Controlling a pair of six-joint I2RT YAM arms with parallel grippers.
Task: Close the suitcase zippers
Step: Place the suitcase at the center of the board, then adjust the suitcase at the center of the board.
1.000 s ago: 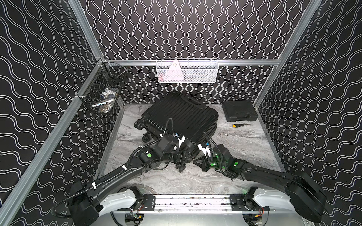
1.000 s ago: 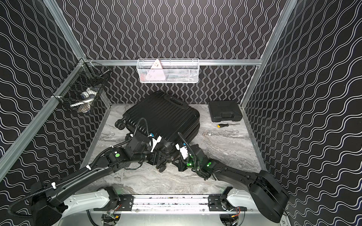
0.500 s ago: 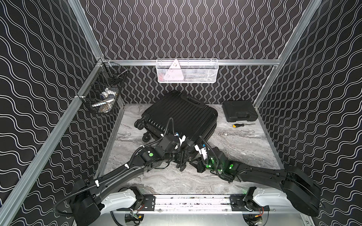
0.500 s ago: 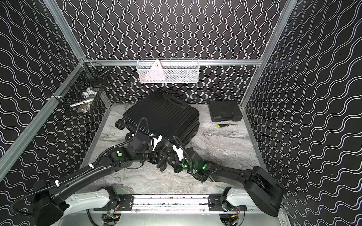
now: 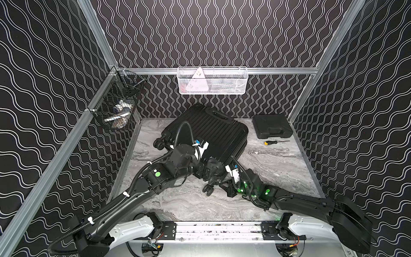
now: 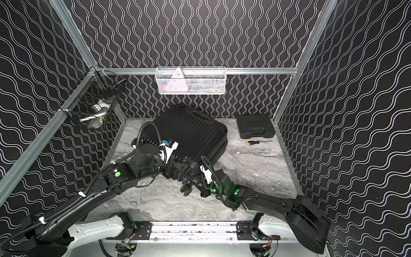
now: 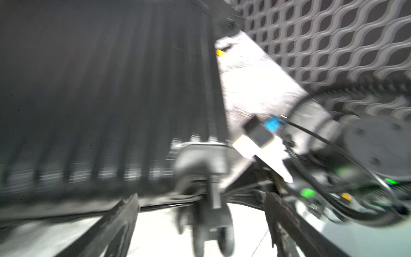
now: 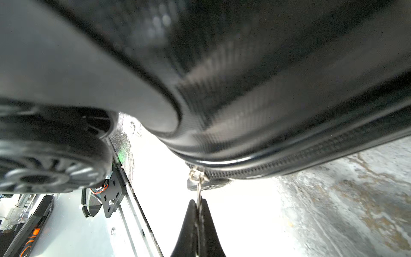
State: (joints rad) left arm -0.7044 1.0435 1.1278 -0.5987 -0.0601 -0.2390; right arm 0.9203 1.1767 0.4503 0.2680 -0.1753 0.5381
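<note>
The black ribbed suitcase [image 5: 209, 131] [image 6: 189, 131] lies flat on the marble floor, shells together. My left gripper [image 5: 205, 172] [image 7: 200, 224] is at its near corner, open. Its fingers [image 7: 120, 222] stand wide apart on either side of a suitcase wheel [image 7: 211, 213] without touching it; this view is blurred. My right gripper [image 5: 225, 186] [image 8: 198, 205] is low beside that corner, shut on the metal zipper pull [image 8: 198, 189]. The pull hangs from the slider at the end of the zipper track [image 8: 289, 159], which runs along the seam. Another wheel [image 8: 44, 169] is close by.
A smaller black tool case [image 5: 272, 129] and a yellow-handled screwdriver [image 5: 272, 142] lie at the back right. A white wire basket [image 5: 212, 81] hangs on the back wall, a black wire basket [image 5: 117, 106] on the left wall. The arms' base rail [image 5: 218, 229] runs along the front.
My left gripper's jaws have opened wide at the suitcase's near corner. The right gripper has stayed shut on the zipper pull and has shifted only slightly.
</note>
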